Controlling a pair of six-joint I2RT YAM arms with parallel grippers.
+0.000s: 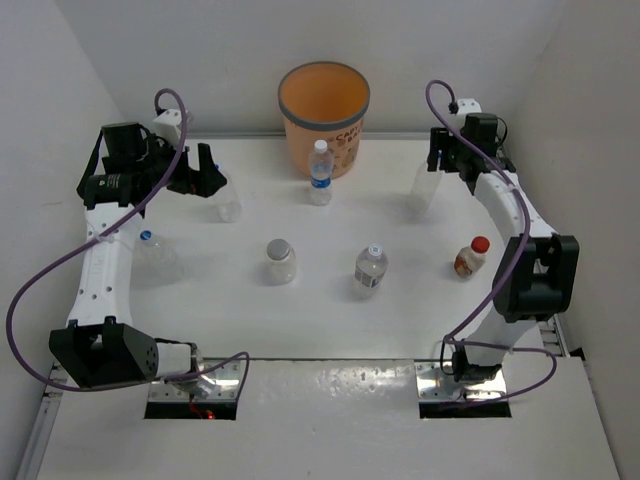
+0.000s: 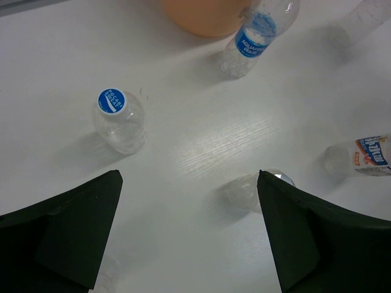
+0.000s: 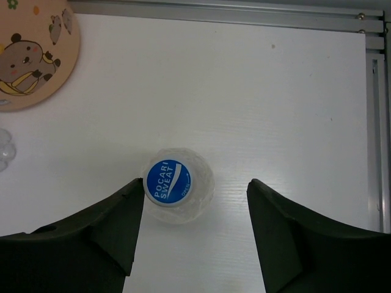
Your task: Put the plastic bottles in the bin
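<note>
near row, left to right on the table (image 1: 320, 325): blue-capped bottle (image 1: 150, 252), just beside the left arm; grey-capped bottle (image 1: 280, 260); pale-capped bottle (image 1: 370, 268); brownish red-capped bottle (image 1: 470, 258), near the right arm. all four are upright and well apart from one another. middle row: left gripper (image 1: 205, 178), jaws spread wide, nothing held; the first pocari bottle (image 2: 119, 119) stands ahead of it and to one side of its gap, not between the fingers. right gripper (image 3: 194, 186), jaws less wide and empty, hangs directly over the second pocari bottle (image 3: 174, 183), which is upright, its blue cap lying between the fingers but closer to one of them. far row: aquarius bottle (image 1: 320, 172), upright, just in front of the bin (image 1: 300, 130); the bin is upright at the far edge, and no bottle shows in the part of its interior that the top view reveals. status, as a judgement: seven bottles stand on the table, so the task is at its start, and the step in hand is the right arm's approach to a first grasp. next move calls for: centring the cap in the gap, lowering the fingers to the bottle's body, closing gently on thin plastic, then lifting above the bin's rim before release.
</note>
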